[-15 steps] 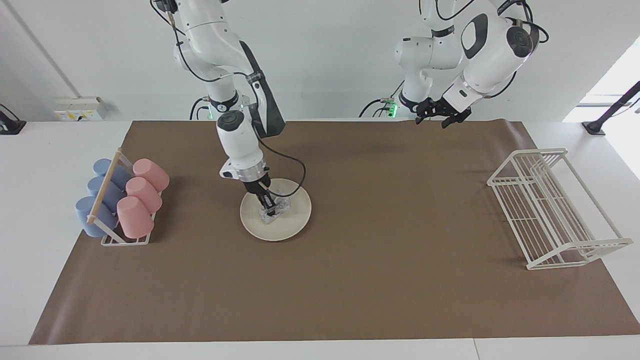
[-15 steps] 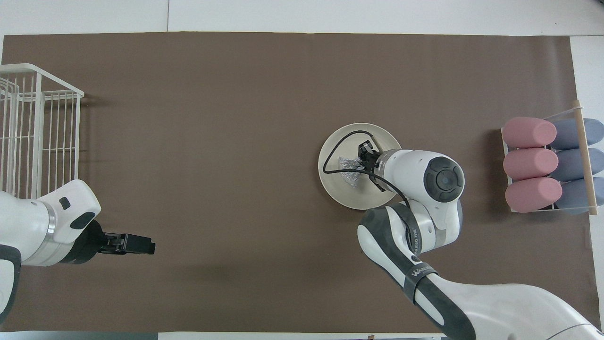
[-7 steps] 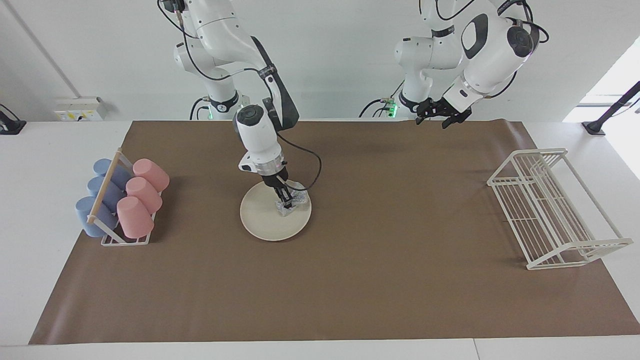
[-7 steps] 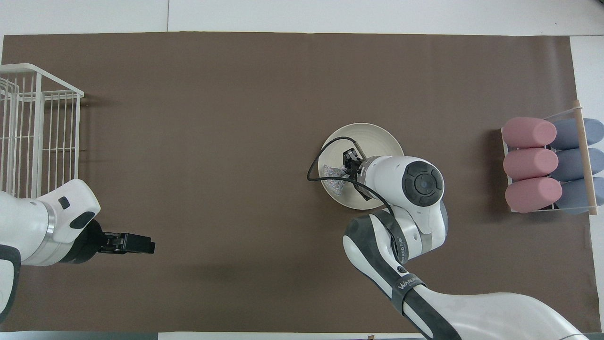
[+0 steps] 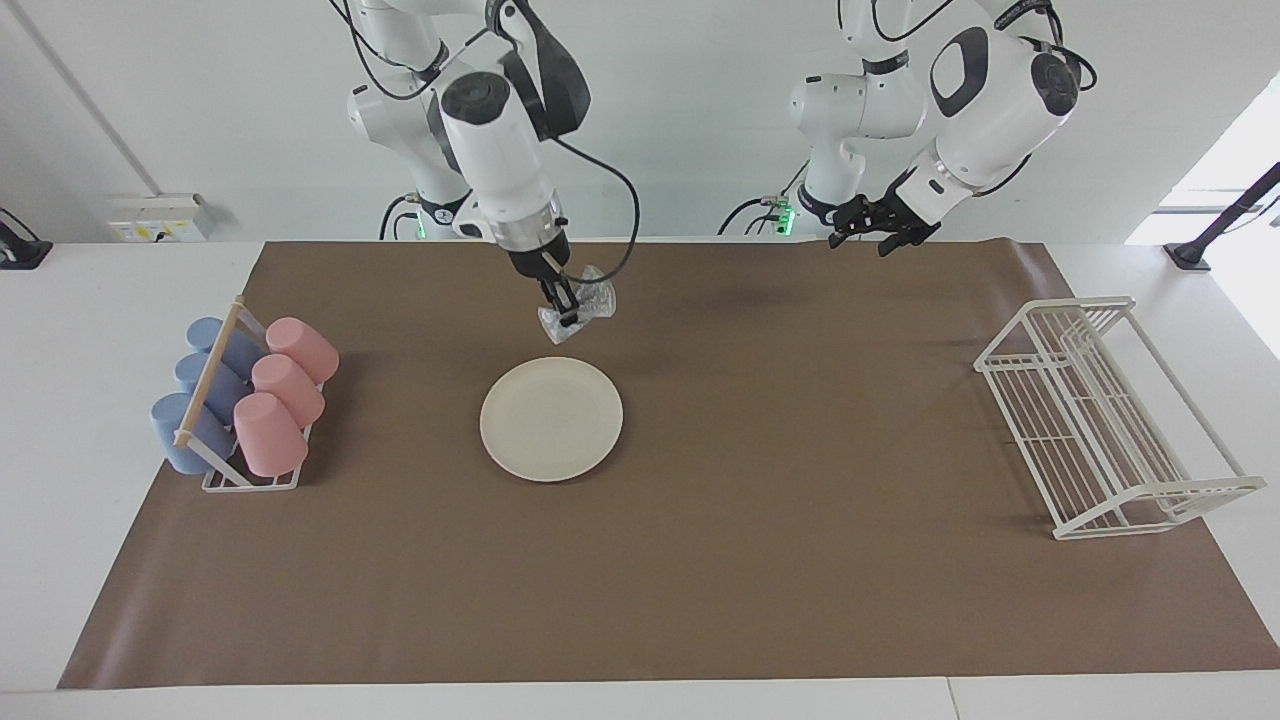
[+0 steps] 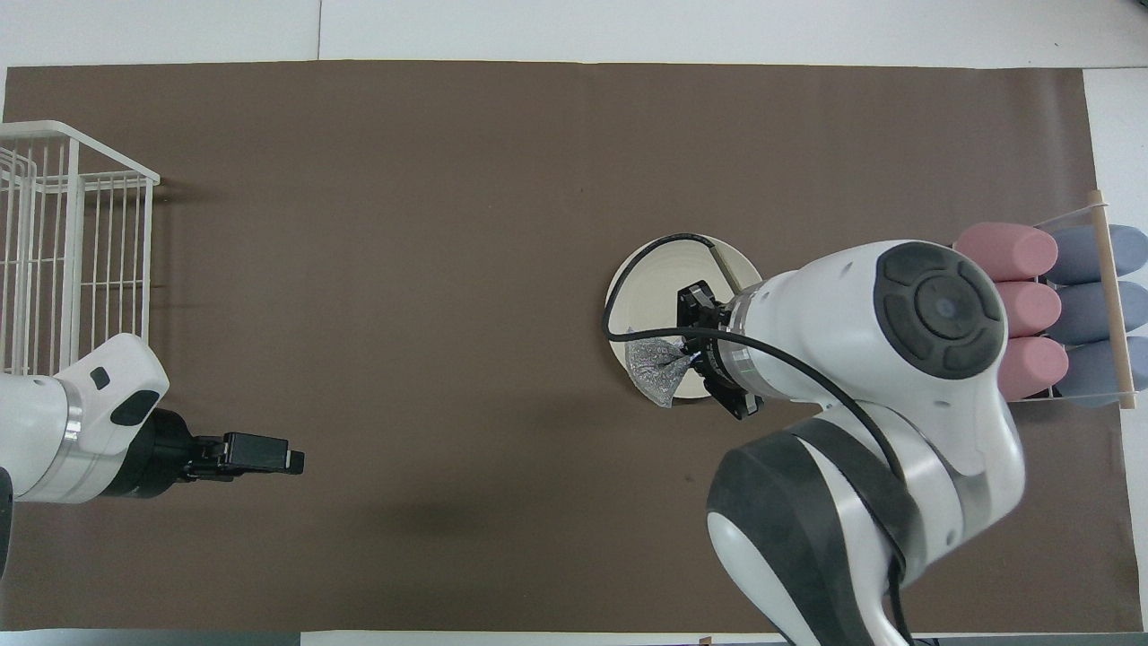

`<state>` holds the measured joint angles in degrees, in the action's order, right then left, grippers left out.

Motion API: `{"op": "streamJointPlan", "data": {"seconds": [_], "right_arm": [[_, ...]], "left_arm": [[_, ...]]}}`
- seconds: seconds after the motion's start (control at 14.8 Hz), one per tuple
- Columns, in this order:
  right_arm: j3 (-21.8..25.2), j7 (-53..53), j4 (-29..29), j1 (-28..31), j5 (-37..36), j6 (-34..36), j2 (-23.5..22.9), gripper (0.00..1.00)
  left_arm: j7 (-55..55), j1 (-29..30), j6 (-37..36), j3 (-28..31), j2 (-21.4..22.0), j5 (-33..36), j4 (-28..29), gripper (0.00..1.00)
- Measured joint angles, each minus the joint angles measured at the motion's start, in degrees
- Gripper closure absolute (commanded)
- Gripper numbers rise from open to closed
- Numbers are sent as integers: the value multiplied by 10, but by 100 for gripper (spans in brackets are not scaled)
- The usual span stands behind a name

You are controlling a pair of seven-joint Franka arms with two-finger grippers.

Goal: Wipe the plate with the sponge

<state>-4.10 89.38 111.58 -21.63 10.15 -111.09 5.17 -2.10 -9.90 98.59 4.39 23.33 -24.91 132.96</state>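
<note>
Lying flat on the brown mat (image 5: 700, 580), the plate (image 5: 551, 418) has bare mat all round, well apart from the cup rack (image 5: 245, 400) and wire rack (image 5: 1110, 420). The right gripper (image 5: 566, 305), clamped on the sponge (image 5: 580, 310), has risen off the plate since a second ago. The left gripper (image 5: 880, 232) waits with jaws apart over the mat.

The plate (image 5: 551, 419) is creamy white. The sponge (image 5: 583, 308) is shiny silver-grey. The mat (image 5: 700, 580) is brown. The cups (image 5: 285, 395) are pink and blue.
</note>
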Motion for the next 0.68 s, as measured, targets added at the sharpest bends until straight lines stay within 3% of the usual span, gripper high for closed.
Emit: {"op": "streamJointPlan", "data": {"seconds": [0.27, 0.68], "right_arm": [[-7, 94, -86, -15, -2, 117, 20, 100], [-12, 204, -104, -84, -24, 118, 7, 100]], "left_arm": [[2, 17, 0, 0, 0, -190, 0, 0], [2, 9, 19, -11, 0, -430, 4, 0]]}}
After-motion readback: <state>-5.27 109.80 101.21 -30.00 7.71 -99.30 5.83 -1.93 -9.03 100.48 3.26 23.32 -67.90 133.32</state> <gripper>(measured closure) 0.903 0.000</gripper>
